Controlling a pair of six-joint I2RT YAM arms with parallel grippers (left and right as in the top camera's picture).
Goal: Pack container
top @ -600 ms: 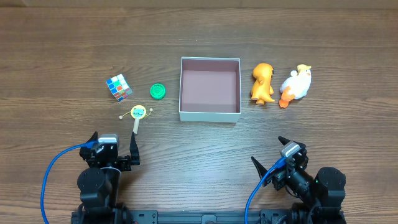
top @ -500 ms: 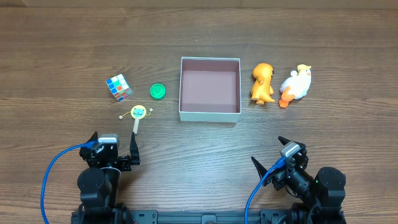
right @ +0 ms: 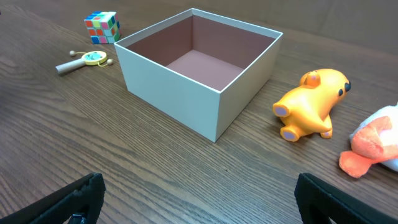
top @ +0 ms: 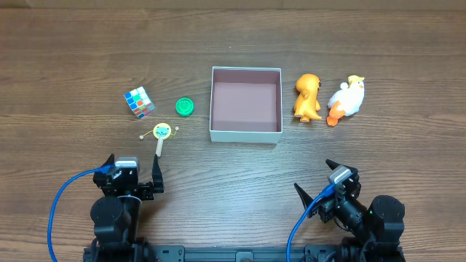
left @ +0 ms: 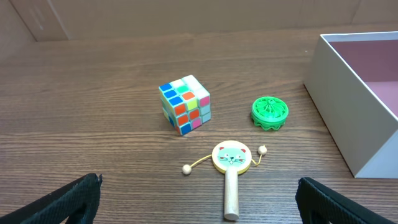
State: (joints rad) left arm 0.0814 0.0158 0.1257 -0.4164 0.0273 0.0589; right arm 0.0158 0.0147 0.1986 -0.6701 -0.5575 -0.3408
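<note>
One container (top: 245,135) sits mid-table. Left of it lie three toys: one cube (top: 139,102), one green disc (top: 185,107) and one rattle (top: 162,133). Right of it lie two: one orange animal (top: 308,97) and one duck (top: 346,98). The left gripper (top: 133,169) and right gripper (top: 314,177) both have their fingers spread apart.

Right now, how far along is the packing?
Done: nothing, the container is empty. In hand: nothing, left claw and right claw are open and empty. To pack: puzzle cube, green disc, cat-face rattle, orange toy animal, white duck, all outside.
</note>
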